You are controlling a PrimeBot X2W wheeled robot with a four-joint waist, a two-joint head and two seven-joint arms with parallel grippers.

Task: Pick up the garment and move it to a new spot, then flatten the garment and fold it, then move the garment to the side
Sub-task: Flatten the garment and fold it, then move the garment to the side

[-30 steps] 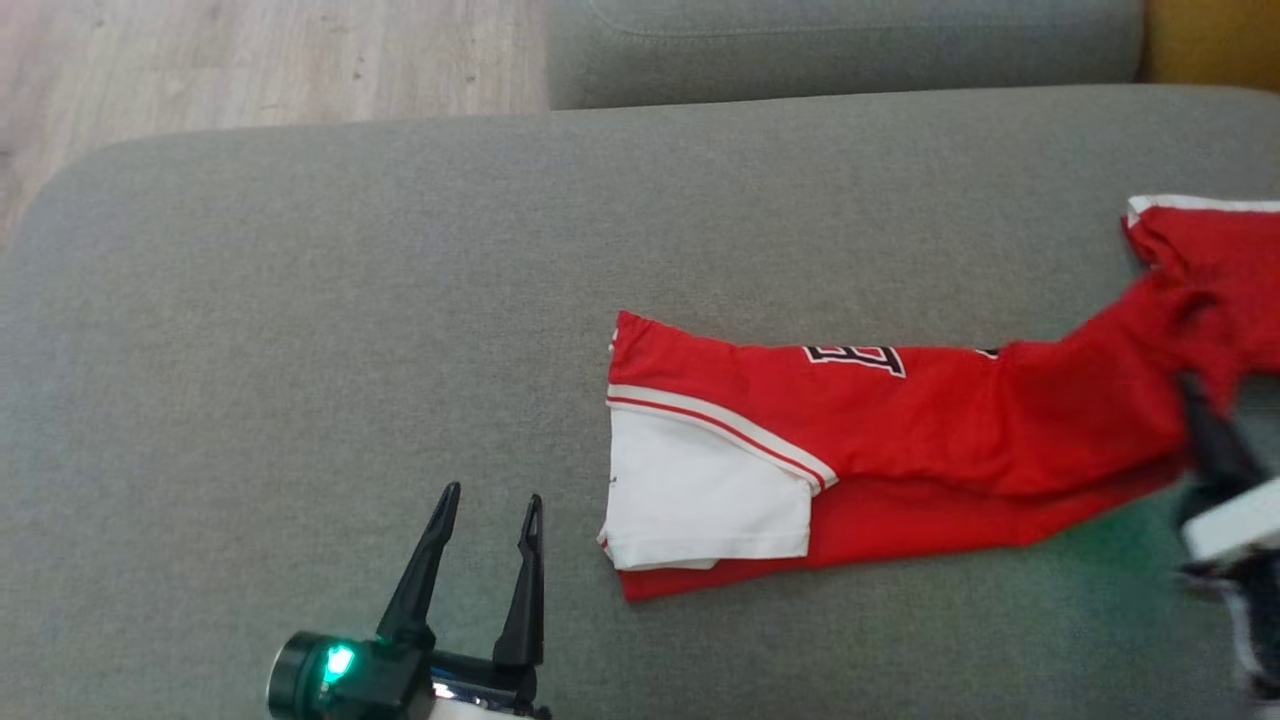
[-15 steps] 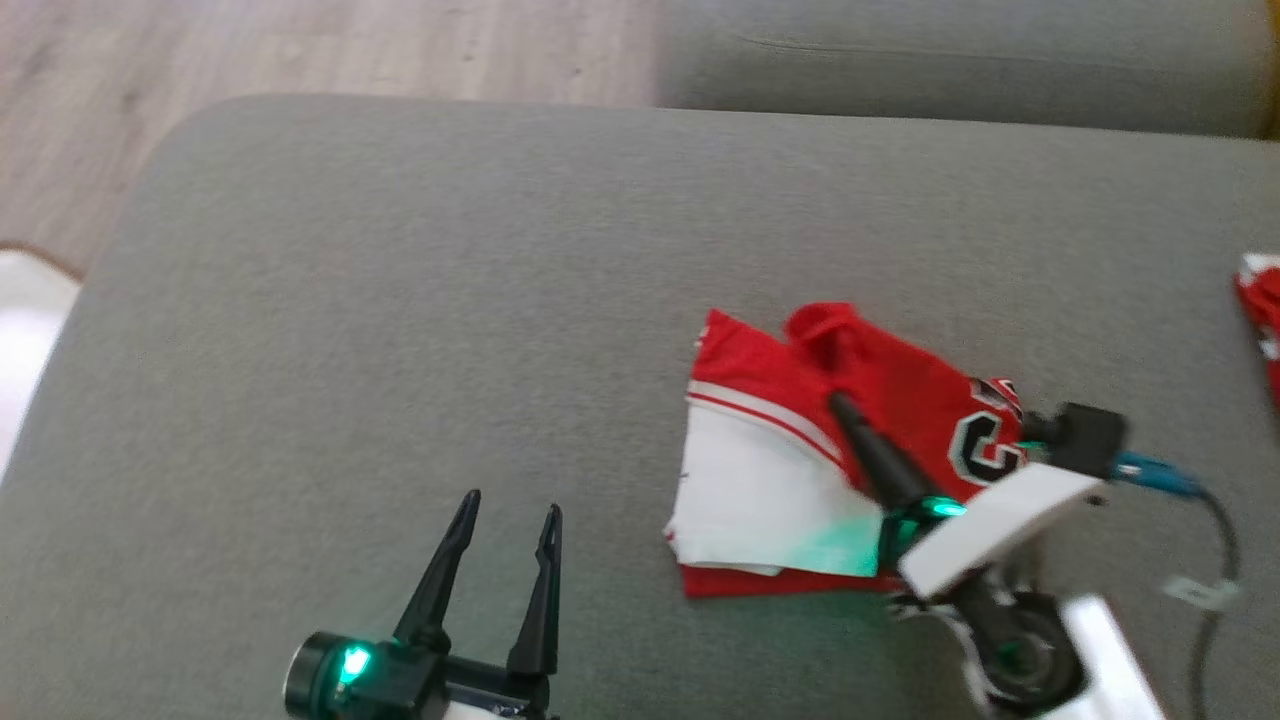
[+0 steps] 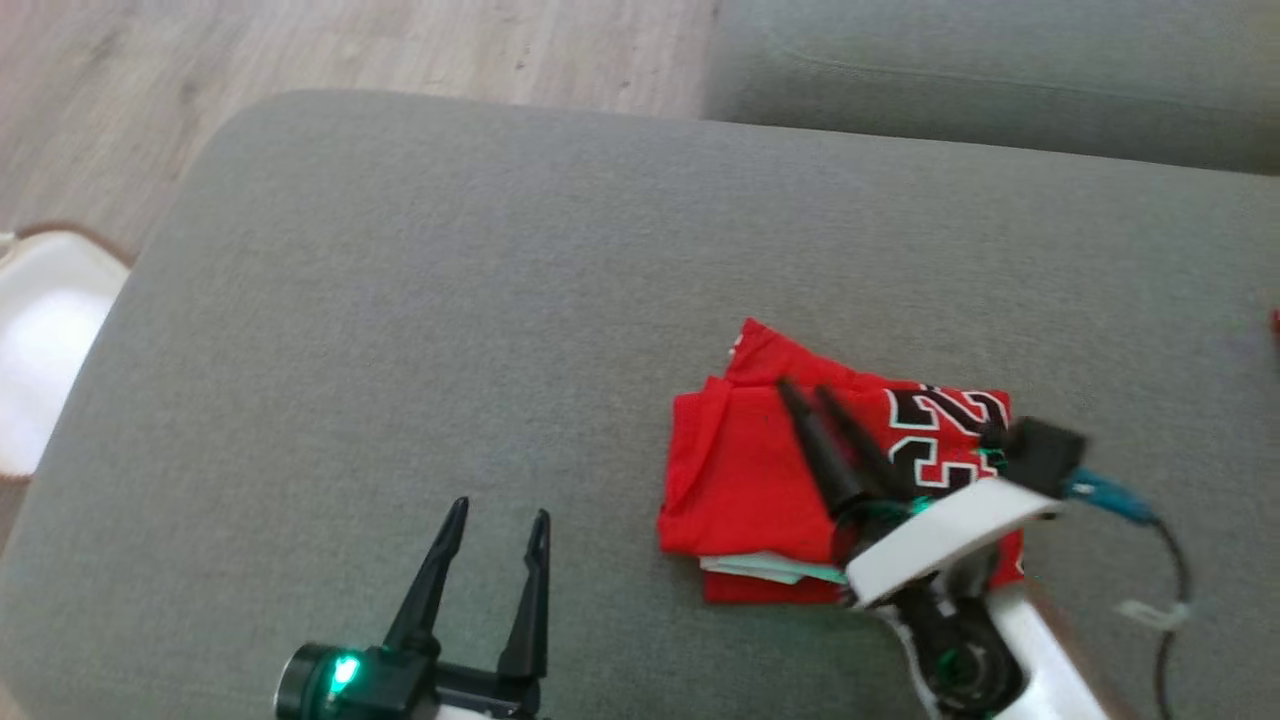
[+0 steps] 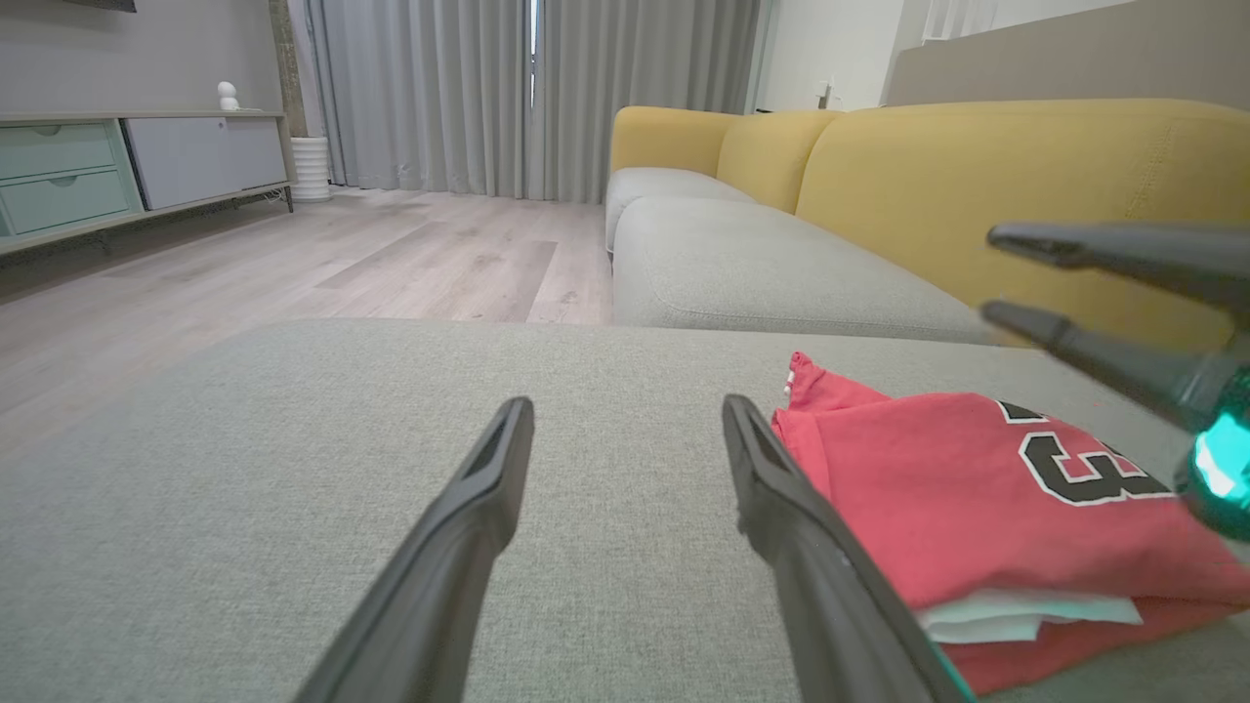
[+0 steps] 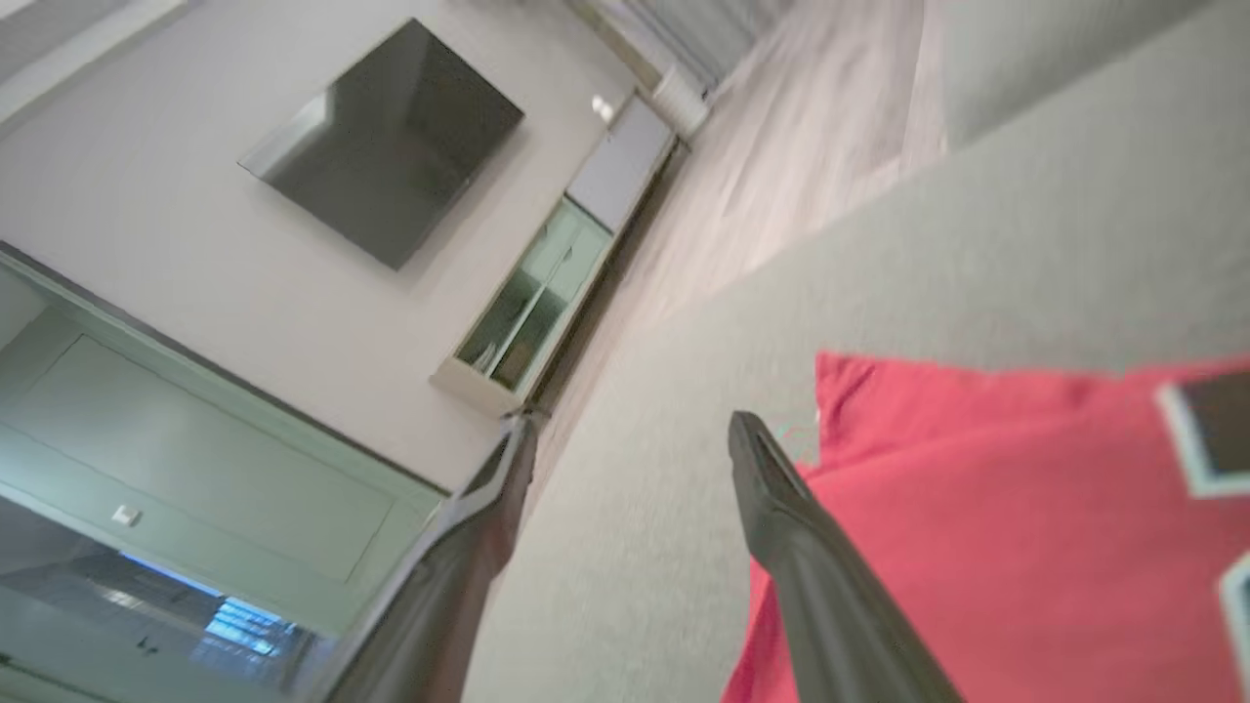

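A broad grey sofa seat (image 3: 420,300) stretches under both claws, with pale wood floor (image 3: 300,50) beyond its far edge and a second grey cushion (image 3: 1000,80) further ahead of them. In the left wrist view, a yellow sofa back (image 4: 977,166) rises past the right claw, and grey curtains (image 4: 439,98) hang at the far end of the room. A low cabinet (image 4: 98,166) stands against the wall off to the left of the left claw's fingers. The right wrist view, tilted, takes in a dark wall-mounted screen (image 5: 391,137).

The garment (image 3: 760,480), a red jersey, lies folded into a compact rectangle on the seat directly beneath the right claw (image 3: 801,388). From the left claw it is just off to the right. The right claw is over the jersey with its two dark fingers spread and nothing between them. In the left wrist view, the tips stand clear above the cloth. The left claw (image 3: 500,510) hovers over bare seat, just beside the jersey's left edge. Its fingers are wide apart and empty.

A black-and-white number print (image 3: 940,430) faces up beside the right claw's fingers. A thin white layer (image 3: 770,568) peeks from the fold's near edge, below that claw's wrist. A blue cable plug (image 3: 1105,495) juts from the right wrist, and a green light (image 3: 340,672) glows at the left claw's base.
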